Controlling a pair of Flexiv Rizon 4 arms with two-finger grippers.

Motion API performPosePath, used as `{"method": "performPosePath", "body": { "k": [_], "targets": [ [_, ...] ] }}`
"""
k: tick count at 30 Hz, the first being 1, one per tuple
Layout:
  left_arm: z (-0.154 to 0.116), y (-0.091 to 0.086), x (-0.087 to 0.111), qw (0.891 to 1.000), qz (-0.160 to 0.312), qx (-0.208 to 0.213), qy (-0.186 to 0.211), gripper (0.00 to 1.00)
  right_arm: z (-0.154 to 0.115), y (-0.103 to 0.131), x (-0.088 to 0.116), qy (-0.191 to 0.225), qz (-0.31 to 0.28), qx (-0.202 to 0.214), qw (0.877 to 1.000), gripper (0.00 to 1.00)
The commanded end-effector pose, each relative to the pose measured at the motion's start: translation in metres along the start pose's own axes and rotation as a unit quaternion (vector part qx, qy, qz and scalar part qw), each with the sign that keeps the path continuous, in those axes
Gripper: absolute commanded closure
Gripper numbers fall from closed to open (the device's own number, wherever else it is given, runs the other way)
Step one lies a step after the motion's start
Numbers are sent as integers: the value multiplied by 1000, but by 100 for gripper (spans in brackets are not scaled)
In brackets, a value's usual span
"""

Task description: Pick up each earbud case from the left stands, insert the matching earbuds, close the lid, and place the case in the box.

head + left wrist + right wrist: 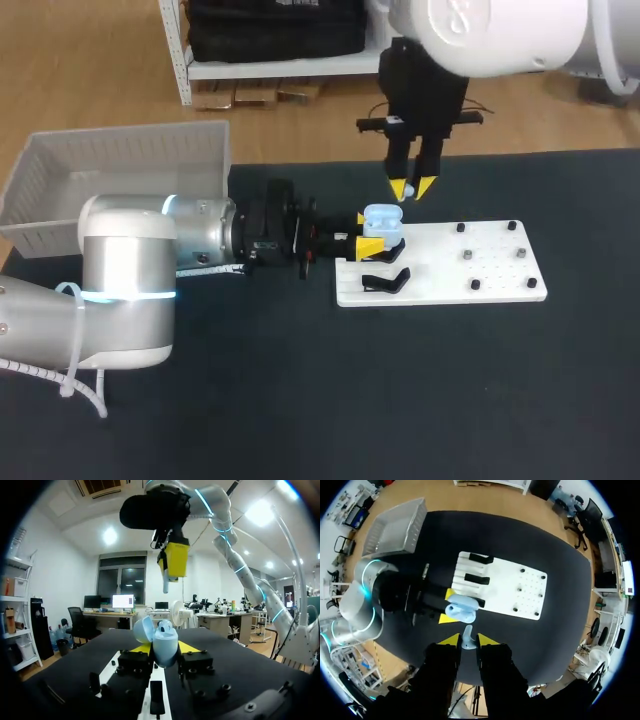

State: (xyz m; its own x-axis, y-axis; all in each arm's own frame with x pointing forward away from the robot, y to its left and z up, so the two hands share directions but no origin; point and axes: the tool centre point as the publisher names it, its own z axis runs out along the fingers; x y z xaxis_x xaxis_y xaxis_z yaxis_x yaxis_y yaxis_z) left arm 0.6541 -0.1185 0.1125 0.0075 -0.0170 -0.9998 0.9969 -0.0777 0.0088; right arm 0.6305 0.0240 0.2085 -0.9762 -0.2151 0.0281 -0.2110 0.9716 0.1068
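Note:
A light-blue earbud case (382, 220) with its lid open sits between the yellow tips of my left gripper (367, 236), which is shut on it at the left edge of the white stand board (450, 265). In the left wrist view the case (166, 644) is upright between the fingers, its lid (144, 629) swung back. My right gripper (412, 188) hangs just above and behind the case, shut on a small pale earbud (467, 637). That earbud (166, 582) points down over the open case (462, 607).
Three black stands (480, 569) stay on the board's left part, with small black pegs (490, 255) on its right part. A white plastic box (120, 180) stands at the table's back left. My left arm's body (130, 280) lies across the left of the table.

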Motion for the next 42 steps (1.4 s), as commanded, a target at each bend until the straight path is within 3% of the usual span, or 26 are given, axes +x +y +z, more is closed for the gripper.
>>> {"method": "performPosePath", "body": {
  "k": [1,13,17,21,28,42],
  "targets": [
    [0,-1,1,1000,2,-3,-1,100,1,0,4,-6,1,1,1000,100],
    [0,-1,1,1000,2,-3,-1,100,1,0,4,-6,1,1,1000,100],
    [0,-1,1,1000,2,-3,-1,100,-5,8,1,-9,-49,-10,999,100],
    [0,-1,1,1000,2,-3,-1,100,2,23,0,1,-122,21,992,100],
    [0,-1,1,1000,2,-3,-1,100,14,27,-2,36,-183,41,982,100],
    [0,-1,1,1000,2,-3,-1,100,20,18,-2,33,-183,52,981,100]
  ]
}}
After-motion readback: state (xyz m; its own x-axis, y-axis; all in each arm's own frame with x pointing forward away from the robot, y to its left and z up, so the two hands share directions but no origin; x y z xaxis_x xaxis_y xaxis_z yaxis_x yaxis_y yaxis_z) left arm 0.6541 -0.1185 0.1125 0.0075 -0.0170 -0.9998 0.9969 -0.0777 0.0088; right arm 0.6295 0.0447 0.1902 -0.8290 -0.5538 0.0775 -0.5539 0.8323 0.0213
